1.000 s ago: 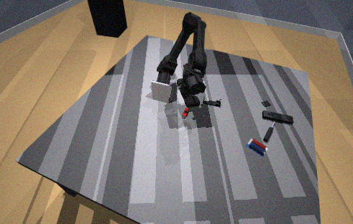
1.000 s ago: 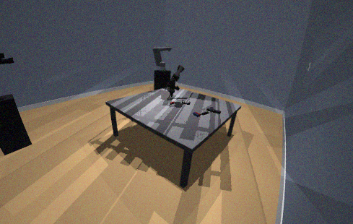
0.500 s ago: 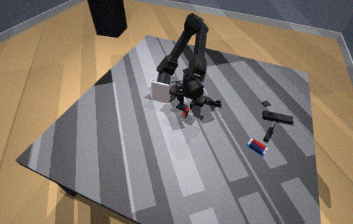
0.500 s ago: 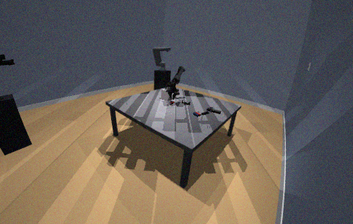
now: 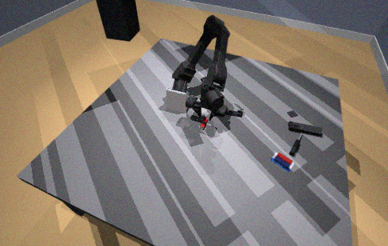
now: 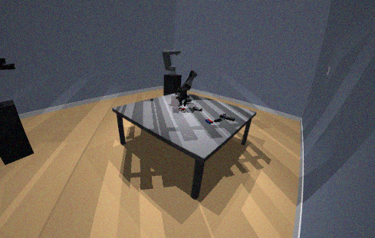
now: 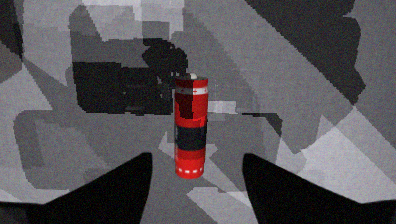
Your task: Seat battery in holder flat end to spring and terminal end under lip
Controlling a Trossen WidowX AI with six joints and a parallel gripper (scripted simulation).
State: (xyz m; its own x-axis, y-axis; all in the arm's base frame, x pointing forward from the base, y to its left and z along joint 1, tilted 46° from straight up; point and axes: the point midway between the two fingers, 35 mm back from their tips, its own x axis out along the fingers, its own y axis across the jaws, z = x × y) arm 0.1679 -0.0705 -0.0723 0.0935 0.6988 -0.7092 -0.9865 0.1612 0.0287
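Observation:
The battery [image 5: 203, 124] [image 7: 191, 125] is a red cylinder with a black band. It lies on the grey striped table [image 5: 134, 167] [image 6: 191, 142], and in the wrist view its white terminal end points away from me. My gripper [image 5: 202, 119] [image 7: 198, 161] is open just above it. One finger stands on each side of the battery's near end, with a clear gap on both sides. A small blue and red tray-like piece [image 5: 282, 161] [image 6: 208, 120] lies far to the right near the table's edge.
A long black block [image 5: 305, 128], a short black stick [image 5: 296, 145] and a small dark tile [image 5: 292, 113] lie near the blue and red piece. A thin dark piece [image 5: 235, 113], which may be the holder, lies just right of the gripper. A black pedestal [image 5: 118, 17] stands behind the table.

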